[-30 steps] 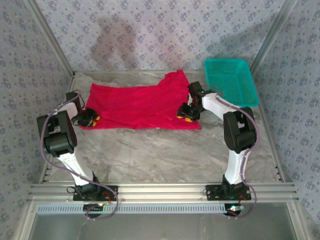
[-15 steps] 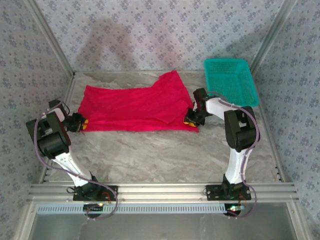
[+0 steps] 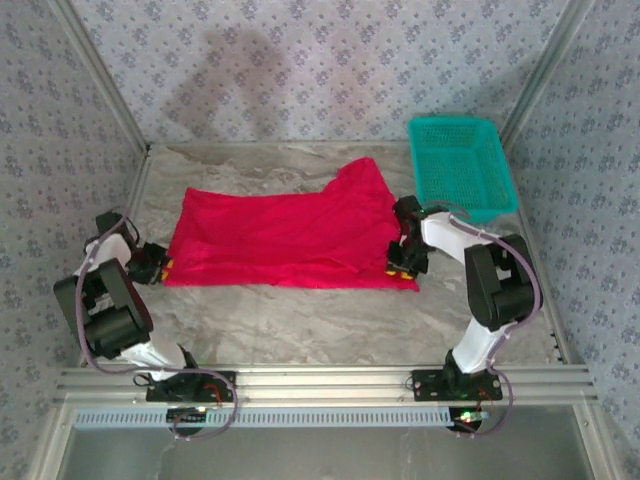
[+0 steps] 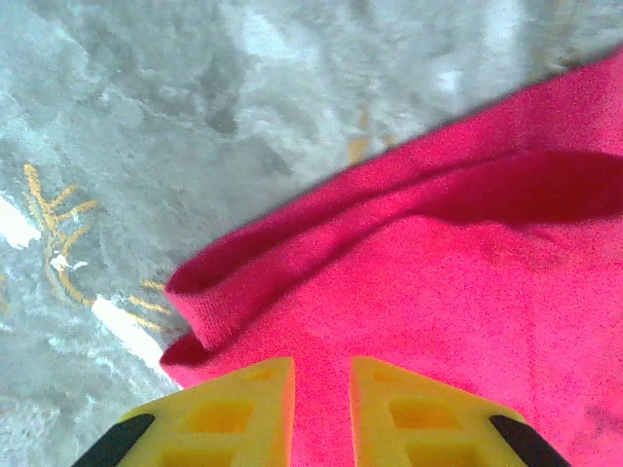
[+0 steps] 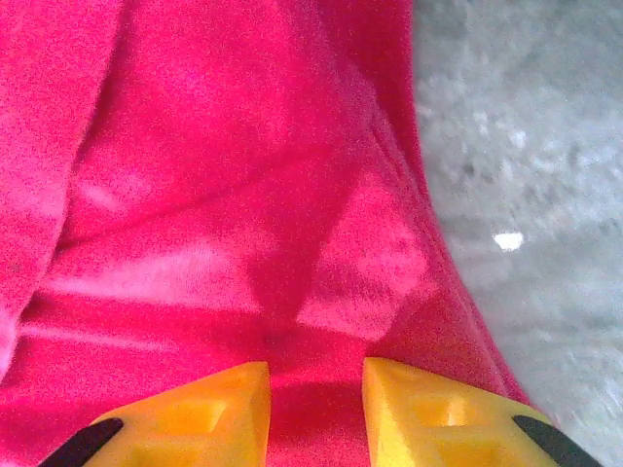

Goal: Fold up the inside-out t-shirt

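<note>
The inside-out t-shirt (image 3: 280, 225) lies spread flat across the middle of the table, bright red, with one sleeve pointing to the back right. My left gripper (image 3: 160, 266) sits at its near left corner, part open over the folded hem. In the left wrist view the red cloth (image 4: 467, 292) runs between the yellow fingers of that gripper (image 4: 321, 389). At the shirt's near right corner my right gripper (image 3: 400, 262) is part open over the cloth. The right wrist view shows creases in the shirt (image 5: 214, 175) converging between that gripper's (image 5: 316, 399) fingers.
A teal mesh basket (image 3: 462, 160) stands at the back right, just beyond the right arm. Grey marbled table (image 3: 300, 320) is bare between the shirt and the arm bases. Patterned walls and metal posts close in the sides and back.
Both grippers moved apart and toward the near edge with the shirt's corners. The shirt's near edge was pulled wider and straighter, and its right corner shifted right.
</note>
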`<action>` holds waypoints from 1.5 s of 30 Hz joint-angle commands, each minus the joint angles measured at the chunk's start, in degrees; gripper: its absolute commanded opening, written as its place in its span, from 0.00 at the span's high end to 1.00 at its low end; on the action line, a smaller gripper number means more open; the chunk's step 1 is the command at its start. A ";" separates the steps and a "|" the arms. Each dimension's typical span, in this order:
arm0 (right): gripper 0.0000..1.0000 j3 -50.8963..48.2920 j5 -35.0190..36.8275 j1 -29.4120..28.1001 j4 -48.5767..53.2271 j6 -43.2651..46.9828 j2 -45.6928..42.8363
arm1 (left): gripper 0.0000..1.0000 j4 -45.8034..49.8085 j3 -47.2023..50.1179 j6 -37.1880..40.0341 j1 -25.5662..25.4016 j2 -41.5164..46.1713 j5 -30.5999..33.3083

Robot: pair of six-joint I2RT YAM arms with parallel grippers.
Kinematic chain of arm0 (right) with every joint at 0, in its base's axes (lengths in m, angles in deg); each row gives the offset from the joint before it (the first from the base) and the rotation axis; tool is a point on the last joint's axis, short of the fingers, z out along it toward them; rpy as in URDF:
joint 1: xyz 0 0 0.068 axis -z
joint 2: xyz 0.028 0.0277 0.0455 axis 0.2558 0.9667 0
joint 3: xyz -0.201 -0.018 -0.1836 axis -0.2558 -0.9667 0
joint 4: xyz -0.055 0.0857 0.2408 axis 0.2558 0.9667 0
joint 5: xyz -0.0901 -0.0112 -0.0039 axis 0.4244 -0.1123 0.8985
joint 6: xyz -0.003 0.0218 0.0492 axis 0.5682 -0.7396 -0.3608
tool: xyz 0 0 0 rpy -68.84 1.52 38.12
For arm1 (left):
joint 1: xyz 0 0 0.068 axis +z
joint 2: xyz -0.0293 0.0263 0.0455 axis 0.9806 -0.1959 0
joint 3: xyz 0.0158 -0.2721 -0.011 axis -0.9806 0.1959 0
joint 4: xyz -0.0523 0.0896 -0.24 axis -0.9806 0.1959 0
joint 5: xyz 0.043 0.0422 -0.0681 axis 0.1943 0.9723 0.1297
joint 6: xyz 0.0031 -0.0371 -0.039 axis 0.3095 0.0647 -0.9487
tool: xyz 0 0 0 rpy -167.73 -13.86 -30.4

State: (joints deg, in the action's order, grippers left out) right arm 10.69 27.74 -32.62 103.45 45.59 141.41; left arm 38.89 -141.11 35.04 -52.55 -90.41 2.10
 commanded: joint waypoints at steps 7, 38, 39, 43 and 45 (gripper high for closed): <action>0.49 4.55 -1.25 -11.73 -2.58 -0.77 -5.57 | 0.77 0.53 -3.99 -0.14 -12.61 4.92 6.94; 0.86 47.67 13.96 -17.44 13.50 8.87 27.62 | 0.80 0.04 -4.30 1.28 -16.40 0.23 6.96; 0.80 50.86 14.10 -17.50 14.04 9.39 29.14 | 0.80 -0.27 -4.01 1.29 -16.39 0.31 6.99; 0.67 56.35 13.83 -17.94 14.39 9.63 30.45 | 0.80 -1.51 -3.34 1.28 -16.34 -0.85 6.20; 0.56 53.90 14.05 -18.27 13.92 8.75 28.29 | 0.80 -1.60 -3.77 1.45 -16.32 -1.82 6.26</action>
State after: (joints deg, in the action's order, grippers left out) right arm 63.89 40.09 -50.13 113.46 53.66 172.07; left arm 37.50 -144.02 35.52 -68.92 -90.74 8.61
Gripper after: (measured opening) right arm 0.419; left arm 0.202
